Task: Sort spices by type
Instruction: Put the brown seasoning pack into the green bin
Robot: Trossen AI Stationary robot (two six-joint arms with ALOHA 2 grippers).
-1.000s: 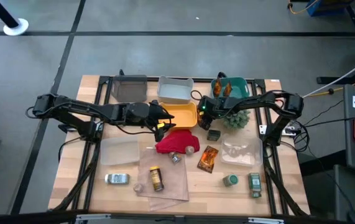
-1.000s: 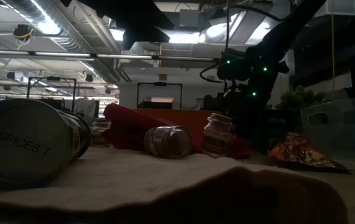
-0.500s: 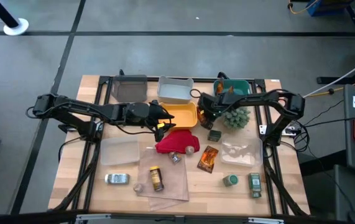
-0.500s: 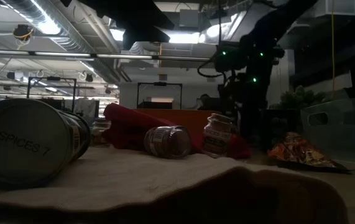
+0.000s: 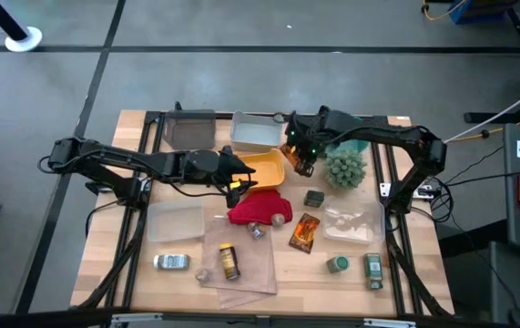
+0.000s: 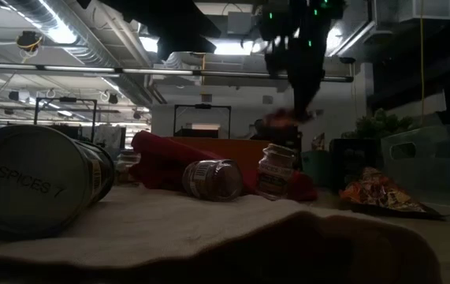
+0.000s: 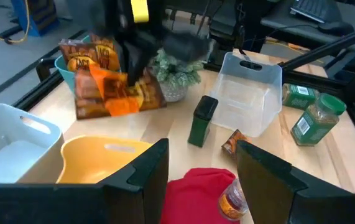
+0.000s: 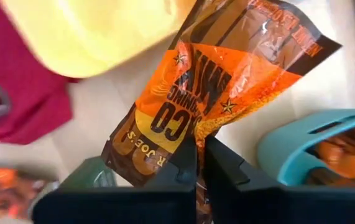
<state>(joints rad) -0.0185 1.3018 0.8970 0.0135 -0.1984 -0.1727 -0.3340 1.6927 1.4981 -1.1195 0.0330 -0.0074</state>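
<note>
Count, high view unless noted.
Bins at the far edge: four, namely grey bin (image 5: 191, 128), white bin (image 5: 256, 132), yellow bin (image 5: 264, 168), teal bin (image 7: 67, 70).
Orange-brown sachets: one lifted (image 5: 300, 161), one flat (image 5: 305, 231), at least two in the teal bin.
Green-lidded jars: two (image 5: 337, 264) (image 5: 372, 270).
Dark tin: one (image 5: 313, 198).
Yellow-capped bottle: one (image 5: 229, 261).

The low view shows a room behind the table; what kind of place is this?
Probably a robotics lab or workshop: bare ceiling ducts, strip lights, and a wooden table with black framing, two arms mounted.
</note>
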